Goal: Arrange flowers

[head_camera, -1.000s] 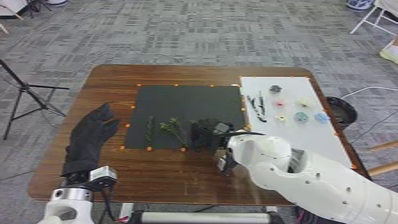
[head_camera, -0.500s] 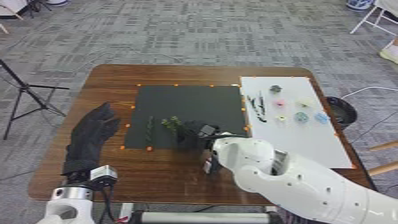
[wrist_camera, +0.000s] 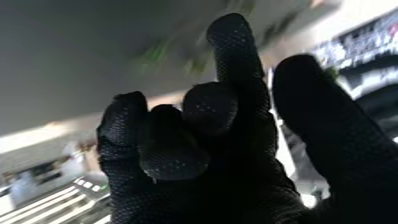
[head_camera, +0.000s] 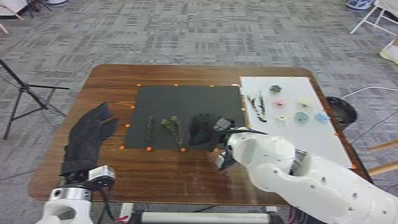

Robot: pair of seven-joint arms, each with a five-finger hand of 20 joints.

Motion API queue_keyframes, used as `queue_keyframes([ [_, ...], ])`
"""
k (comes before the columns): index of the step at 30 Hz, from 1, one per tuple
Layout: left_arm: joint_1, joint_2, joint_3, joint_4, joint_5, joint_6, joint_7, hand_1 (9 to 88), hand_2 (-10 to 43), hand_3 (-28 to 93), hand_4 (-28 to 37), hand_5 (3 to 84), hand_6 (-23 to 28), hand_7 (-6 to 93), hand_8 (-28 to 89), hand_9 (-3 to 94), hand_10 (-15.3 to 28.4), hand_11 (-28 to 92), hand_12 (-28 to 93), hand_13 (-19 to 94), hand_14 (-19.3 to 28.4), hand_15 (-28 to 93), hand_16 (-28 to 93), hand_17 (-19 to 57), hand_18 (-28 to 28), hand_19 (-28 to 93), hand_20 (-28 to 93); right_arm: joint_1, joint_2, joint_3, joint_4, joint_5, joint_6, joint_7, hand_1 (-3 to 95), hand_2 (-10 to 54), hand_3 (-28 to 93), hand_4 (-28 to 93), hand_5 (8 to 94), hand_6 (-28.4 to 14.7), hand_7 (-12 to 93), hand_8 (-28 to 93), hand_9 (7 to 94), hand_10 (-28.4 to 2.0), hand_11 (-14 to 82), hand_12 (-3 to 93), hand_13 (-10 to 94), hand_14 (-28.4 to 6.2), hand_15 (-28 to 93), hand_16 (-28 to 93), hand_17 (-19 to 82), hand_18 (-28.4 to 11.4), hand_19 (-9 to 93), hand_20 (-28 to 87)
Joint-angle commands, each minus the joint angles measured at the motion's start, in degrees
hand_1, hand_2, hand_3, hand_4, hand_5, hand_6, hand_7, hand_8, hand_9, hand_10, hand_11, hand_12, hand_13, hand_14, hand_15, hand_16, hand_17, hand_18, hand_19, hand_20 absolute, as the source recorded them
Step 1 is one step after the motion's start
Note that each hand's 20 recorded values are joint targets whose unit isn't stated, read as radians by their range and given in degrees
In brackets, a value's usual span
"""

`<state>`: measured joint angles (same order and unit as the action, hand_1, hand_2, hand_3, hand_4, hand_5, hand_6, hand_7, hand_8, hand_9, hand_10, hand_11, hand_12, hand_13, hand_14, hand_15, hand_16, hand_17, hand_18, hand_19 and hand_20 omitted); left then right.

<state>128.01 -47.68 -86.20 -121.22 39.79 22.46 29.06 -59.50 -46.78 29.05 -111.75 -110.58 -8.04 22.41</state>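
In the head view, my right hand [head_camera: 202,131] is over the lower right part of the black mat [head_camera: 182,102], just right of a leafy green stem [head_camera: 173,128]. A thinner dark green stem [head_camera: 149,129] lies farther left on the mat. Seen from the right wrist, my right hand [wrist_camera: 200,165] holds nothing, with one finger and the thumb straight and apart and the other fingers bent. Blurred green bits show beyond it. My left hand [head_camera: 86,137] is held partly open above the table's left side, off the mat.
On the white sheet [head_camera: 306,142] at the right are a dark flower [head_camera: 275,88], a pink one [head_camera: 280,102], yellow ones [head_camera: 305,102], blue ones [head_camera: 321,118] and dark leafy sprigs [head_camera: 258,107]. A black bin [head_camera: 342,111] stands past the table's right edge.
My right hand went left against the leafy stem, partly covering it, then came back right, and more of the stem shows again. My left hand has hardly moved.
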Motion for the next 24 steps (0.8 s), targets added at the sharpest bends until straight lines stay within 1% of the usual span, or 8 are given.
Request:
queue_keyframes([
  [1,1.3,-0.48,-0.50,-0.86,-0.29,0.73,0.62,31.2,-5.6,69,-21.6,30.9,1.8,26.0,-11,25.4,11.7,30,20,23,14.0,39,5,-8.0,19.7,41,18,1.2,13.3,8.8,-1.4,-2.3,6.2,13.3,25.8,-5.9,76,-24,73.8,-0.2,30,-9,71.9,-12.3,61.0,52.1,68,-11.9,87,43,29,-21.5,83,48],
  [4,1.5,-0.51,-0.45,-0.95,-0.39,0.87,0.66,31.1,-5.6,69,-21.6,30.9,1.9,26.0,-11,25.4,11.7,31,20,23,14.0,39,5,-8.0,19.7,41,18,5.2,13.3,5.9,2.4,-4.8,5.8,17.0,27.0,-9.4,69,-28,73.9,-0.5,31,-8,72.3,-11.7,60.7,52.8,68,-11.5,87,44,30,-21.5,83,47],
  [6,1.3,-0.52,-0.24,-0.92,-0.46,0.97,0.85,31.0,-5.6,69,-21.7,30.9,1.8,26.0,-11,25.4,11.7,31,20,23,14.0,39,5,-8.0,19.7,41,18,7.8,11.9,3.6,5.5,-5.7,4.3,18.1,35.1,-9.5,53,-28,74.3,-0.8,32,-8,72.3,-11.7,60.6,52.7,69,-11.2,87,44,30,-21.7,84,47],
  [8,0.1,-0.19,0.44,-0.54,-0.78,0.99,1.25,31.0,-5.6,69,-21.7,30.9,1.8,26.1,-11,25.5,11.7,31,20,23,14.0,39,5,-8.0,19.7,41,18,10.5,10.1,0.0,9.0,-7.5,4.5,19.0,45.4,-9.5,24,-22,74.4,-1.0,34,-8,72.4,-11.6,60.8,52.6,69,-10.9,87,44,31,-21.7,84,47],
  [10,-1.8,0.17,1.49,0.02,-0.64,0.40,1.25,31.1,-5.5,69,-21.7,31.0,1.8,26.1,-11,25.4,11.7,31,20,24,14.0,39,5,-8.0,19.8,41,18,14.1,8.6,-4.7,12.7,-7.5,5.5,19.4,47.8,-9.5,0,-11,74.8,-0.9,36,-9,73.0,-11.4,60.8,52.7,70,-10.7,87,43,32,-21.9,84,47],
  [14,-5.3,0.64,3.80,0.96,-0.49,-0.25,1.40,31.1,-5.4,69,-21.8,31.0,1.8,26.0,-11,25.4,11.7,31,20,24,14.0,39,5,-8.0,19.8,41,18,15.6,5.5,-6.3,17.3,-7.5,3.4,18.9,50.9,-9.0,-22,-5,75.4,-0.8,36,-9,73.3,-11.2,60.9,52.9,70,-10.3,86,44,32,-21.6,85,47],
  [19,-7.4,0.70,5.36,1.66,-0.55,-0.87,1.35,30.9,-5.5,69,-21.6,31.0,1.8,26.0,-11,25.4,11.8,31,20,24,14.0,39,5,-8.0,19.8,41,18,16.8,4.6,-8.0,19.1,-6.6,3.6,18.7,48.7,-8.5,-23,-3,75.9,-0.8,36,-9,73.6,-11.1,60.8,53.0,71,-10.2,86,44,33,-21.9,85,47],
  [24,-7.6,0.82,5.42,1.68,-0.52,-0.91,1.52,31.0,-5.4,69,-21.8,31.0,1.9,25.9,-11,25.5,11.7,30,20,24,14.0,39,5,-8.0,19.8,41,18,17.1,4.9,-9.8,20.0,-6.5,2.3,18.7,46.9,-8.6,-20,-3,76.1,-0.9,36,-9,73.7,-11.1,60.7,53.0,71,-10.2,86,45,33,-22.0,85,47],
])
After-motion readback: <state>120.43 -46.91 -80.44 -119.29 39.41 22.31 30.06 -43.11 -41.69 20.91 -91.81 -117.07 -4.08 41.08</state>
